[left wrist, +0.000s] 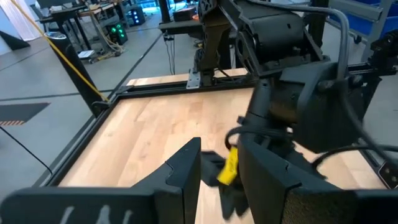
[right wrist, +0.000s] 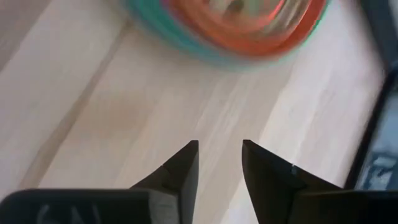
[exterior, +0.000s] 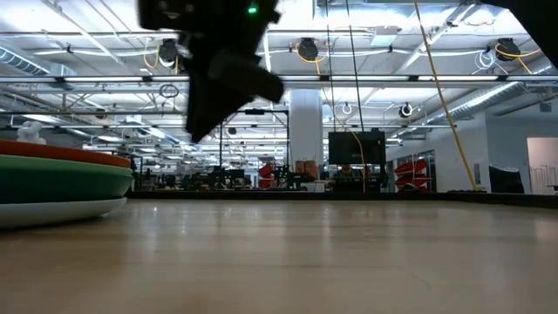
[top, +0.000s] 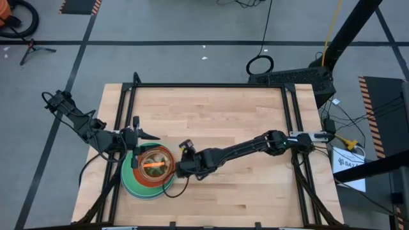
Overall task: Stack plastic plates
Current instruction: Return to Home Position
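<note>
The plastic plates sit in one stack near the table's near left corner. Large green and pale blue plates are at the bottom, a red-orange one is above them, and small translucent ones are on top. The low view shows the stack resting flat on the wood. My right gripper hovers just right of the stack, open and holding nothing; its wrist view looks down at bare wood, with the blurred plates ahead. My left gripper is open over the stack's far edge, pointing right.
Bare wooden tabletop stretches right of and beyond the stack. A black metal frame borders the table. My right arm fills the left wrist view close ahead of my left gripper.
</note>
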Controlling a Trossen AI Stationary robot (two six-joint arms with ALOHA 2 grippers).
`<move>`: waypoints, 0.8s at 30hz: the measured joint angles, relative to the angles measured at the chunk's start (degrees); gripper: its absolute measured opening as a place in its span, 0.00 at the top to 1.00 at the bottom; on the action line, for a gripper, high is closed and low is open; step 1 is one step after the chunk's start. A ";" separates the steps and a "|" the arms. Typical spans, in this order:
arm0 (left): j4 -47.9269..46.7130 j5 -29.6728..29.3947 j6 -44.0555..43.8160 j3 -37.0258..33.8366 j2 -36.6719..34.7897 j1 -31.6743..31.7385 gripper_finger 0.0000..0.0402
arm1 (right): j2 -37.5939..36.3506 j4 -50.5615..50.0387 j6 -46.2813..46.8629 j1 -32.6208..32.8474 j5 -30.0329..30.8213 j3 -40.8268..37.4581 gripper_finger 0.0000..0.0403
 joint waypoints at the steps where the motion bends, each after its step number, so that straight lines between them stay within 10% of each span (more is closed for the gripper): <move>1: 0.01 0.00 -0.16 0.00 0.00 0.00 0.72 | -0.45 -2.55 1.34 0.02 0.00 -0.02 0.72; 13: -0.30 0.00 -2.00 0.00 0.15 0.00 0.72 | -5.52 -25.43 15.29 0.07 -0.17 -0.14 0.77; 24: -0.45 -0.13 -1.68 0.00 0.92 0.00 0.72 | -31.29 1.52 14.41 0.56 -0.16 -34.35 0.77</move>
